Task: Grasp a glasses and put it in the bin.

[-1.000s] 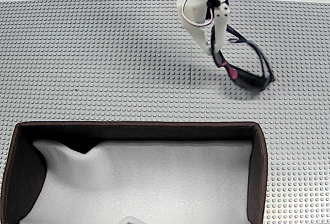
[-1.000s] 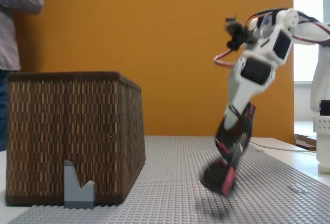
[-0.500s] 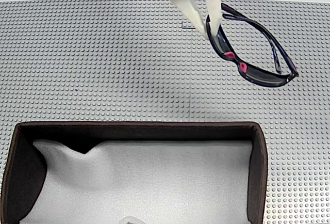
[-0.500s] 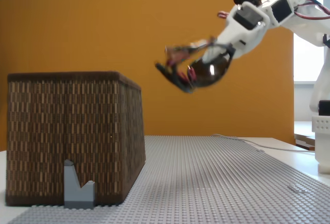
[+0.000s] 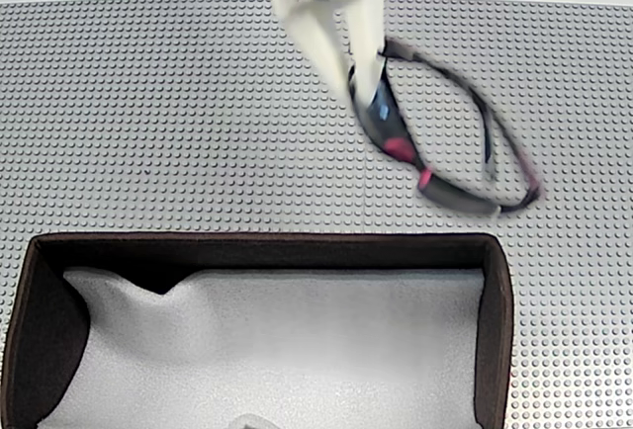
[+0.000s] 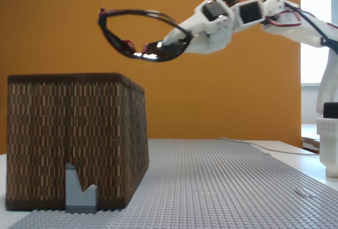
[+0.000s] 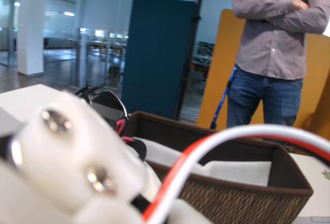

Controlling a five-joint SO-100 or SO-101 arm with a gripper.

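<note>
The big brown bin (image 6: 74, 139) is set on the grey bumpy table (image 6: 222, 181), with white foam inside. The black sunglasses (image 6: 138, 34) are held high in the air, above the table beside the bin. One lens end is pinched tight by the white gripper (image 6: 171, 38).

The claw (image 6: 168, 39) has carried the glasses (image 6: 138, 34) up off the baseplate toward the bin (image 6: 74, 139).
</note>
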